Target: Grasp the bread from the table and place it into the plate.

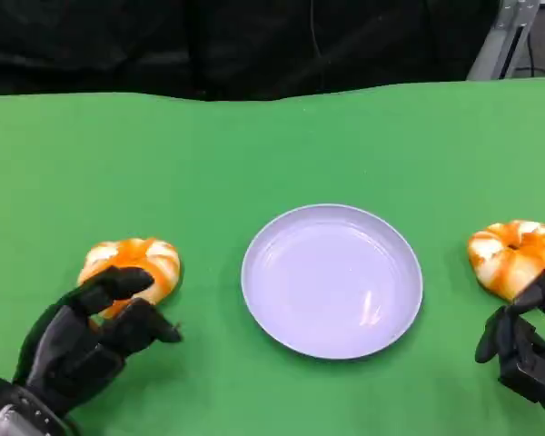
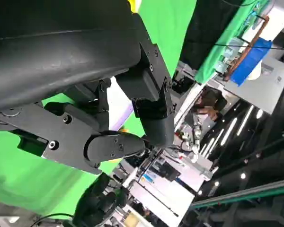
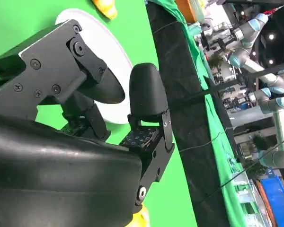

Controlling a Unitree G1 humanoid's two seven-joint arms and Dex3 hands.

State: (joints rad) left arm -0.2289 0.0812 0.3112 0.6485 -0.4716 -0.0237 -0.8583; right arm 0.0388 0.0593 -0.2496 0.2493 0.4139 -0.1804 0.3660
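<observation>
Plate point(image 1: 331, 280): round, smooth, pale lavender, on green cloth point(image 1: 272, 145).
Bread: two glossy orange-and-white rings, left bread point(image 1: 133, 265) and right bread point(image 1: 514, 255).
Left hand point(image 1: 82, 341): fingers apart, holding nothing, beside left bread.
Right hand point(image 1: 525, 345): grip could not be told.

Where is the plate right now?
Head view: the plate sits empty mid-table on the green cloth, between the left bread and right bread.

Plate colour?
Pale lavender plate, plain with no pattern; head view shows it best.

Orange-and-white striped breads point(image 1: 134, 263), pale lilac plate point(image 1: 265, 309), green table point(image 1: 272, 145).
</observation>
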